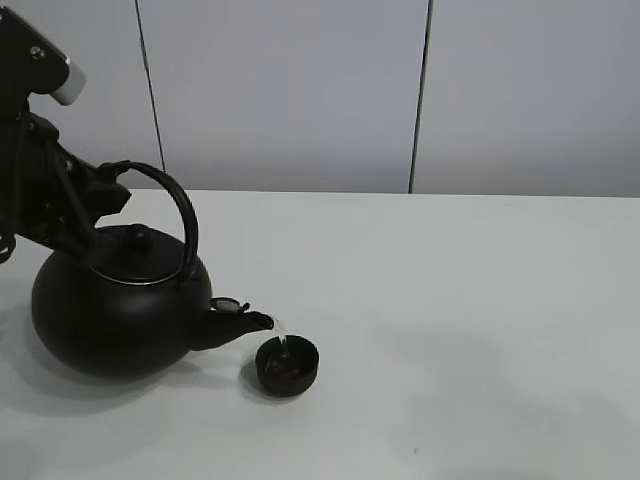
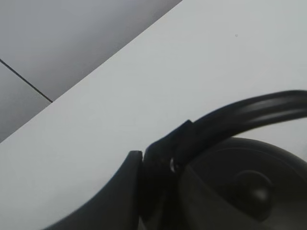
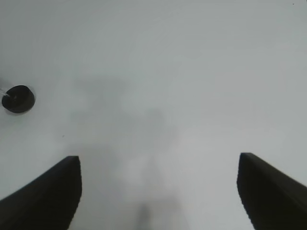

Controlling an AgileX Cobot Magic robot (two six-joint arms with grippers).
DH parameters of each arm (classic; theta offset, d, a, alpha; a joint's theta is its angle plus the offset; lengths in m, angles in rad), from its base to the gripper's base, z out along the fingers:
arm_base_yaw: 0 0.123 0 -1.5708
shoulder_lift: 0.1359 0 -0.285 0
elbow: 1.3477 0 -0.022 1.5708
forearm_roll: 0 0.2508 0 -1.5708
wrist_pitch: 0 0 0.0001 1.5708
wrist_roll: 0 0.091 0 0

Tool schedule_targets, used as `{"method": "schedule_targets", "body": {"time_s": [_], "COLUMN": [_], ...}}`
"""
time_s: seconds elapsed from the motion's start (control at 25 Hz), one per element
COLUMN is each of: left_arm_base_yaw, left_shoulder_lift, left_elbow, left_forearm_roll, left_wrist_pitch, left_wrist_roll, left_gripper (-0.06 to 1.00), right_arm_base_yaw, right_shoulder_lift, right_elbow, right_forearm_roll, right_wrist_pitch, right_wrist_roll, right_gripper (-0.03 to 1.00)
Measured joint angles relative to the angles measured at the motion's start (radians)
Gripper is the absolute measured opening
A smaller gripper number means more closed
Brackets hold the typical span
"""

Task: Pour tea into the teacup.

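Note:
A big black kettle (image 1: 110, 320) stands tilted at the left of the white table (image 1: 470, 300), its short spout (image 1: 245, 322) over the small black teacup (image 1: 287, 365). A thin stream of tea (image 1: 283, 342) runs from the spout into the cup. My left gripper (image 1: 105, 195) is shut on the rear end of the kettle's arched handle (image 2: 249, 112), and the left wrist view shows the round lid (image 2: 249, 189) below it. My right gripper (image 3: 158, 191) hangs open over bare table with nothing between its fingers. In the right wrist view the teacup (image 3: 18, 99) shows far off.
A grey panelled wall (image 1: 300, 90) stands behind the table's far edge. The left arm (image 1: 40, 150) reaches in from the upper left of the exterior high view. The right arm does not show in that view.

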Motion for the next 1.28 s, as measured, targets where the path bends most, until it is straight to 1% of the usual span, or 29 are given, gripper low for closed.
{"method": "schedule_targets", "body": {"time_s": [1.04, 1.12, 1.28], "left_arm_base_yaw": [0.000, 0.000, 0.000], "left_shoulder_lift": [0.000, 0.000, 0.000], "left_elbow": [0.000, 0.000, 0.000], "left_forearm_roll": [-0.001, -0.011, -0.025], "left_wrist_pitch": [0.007, 0.006, -0.013], "left_wrist_roll": [-0.004, -0.031, -0.134], "left_gripper": [0.11, 0.11, 0.11], "right_arm_base_yaw": [0.000, 0.000, 0.000], "right_shoulder_lift": [0.000, 0.000, 0.000], "right_elbow": [0.000, 0.000, 0.000], "right_forearm_roll": [0.000, 0.000, 0.000], "right_wrist_pitch": [-0.002, -0.002, -0.002], "right_wrist_roll": [0.000, 0.000, 0.000], "right_gripper": [0.61, 0.61, 0.61]}}
